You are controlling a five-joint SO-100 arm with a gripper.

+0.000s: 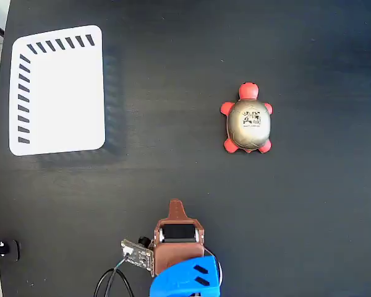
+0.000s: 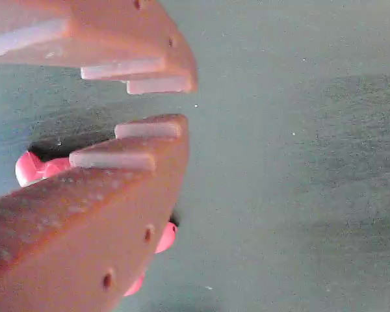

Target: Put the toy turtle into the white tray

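The turtle point(image 1: 248, 120) sat right of centre in the fixed view, long axis vertical, head toward the top edge. The tray point(image 1: 59, 90) lay upper left. The gripper point(image 2: 162, 104) stood slightly parted, empty.

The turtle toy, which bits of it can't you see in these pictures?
- Wrist view: the lower finger covers most of the toy turtle; only pink bits peek out.
- Fixed view: the black code mark on the turtle's shell is too small to read.
- Fixed view: the gripper tips look like one point; the gap between them shows only in the wrist view.
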